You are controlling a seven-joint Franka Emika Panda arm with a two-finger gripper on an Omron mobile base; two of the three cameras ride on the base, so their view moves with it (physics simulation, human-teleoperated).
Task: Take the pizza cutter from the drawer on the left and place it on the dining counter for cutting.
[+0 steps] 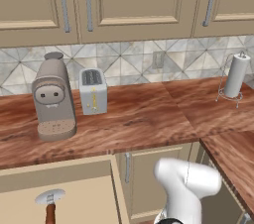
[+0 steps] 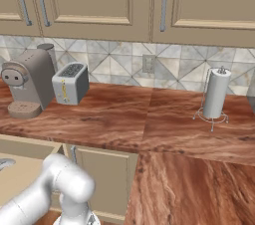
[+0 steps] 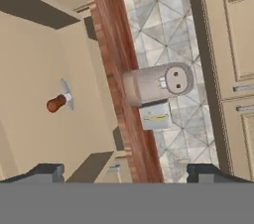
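The drawer (image 1: pixel 79 196) stands pulled out at the lower left below the worktop, its tan inside showing. In it lies the pizza cutter (image 1: pixel 50 204), pale wheel toward the cabinets and reddish-brown handle toward me. In the hand view the pizza cutter (image 3: pixel 59 102) rests on the floor of the drawer (image 3: pixel 30 59), some way ahead of my gripper (image 3: pixel 126 173) and off to one side. My gripper is open and holds nothing, its fingertips (image 3: pixel 47 171) set wide apart. The right base view catches a corner of the drawer (image 2: pixel 20 174). The dining counter is out of view.
On the wood-grain worktop (image 1: pixel 144 119) stand a grey coffee machine (image 1: pixel 52 96), a toaster (image 1: pixel 93 90) and a paper towel holder (image 1: pixel 235 77). Beige wall cabinets (image 1: pixel 129 0) hang above. My white arm (image 1: pixel 186 183) rises right of the drawer, in front of a lower cabinet door.
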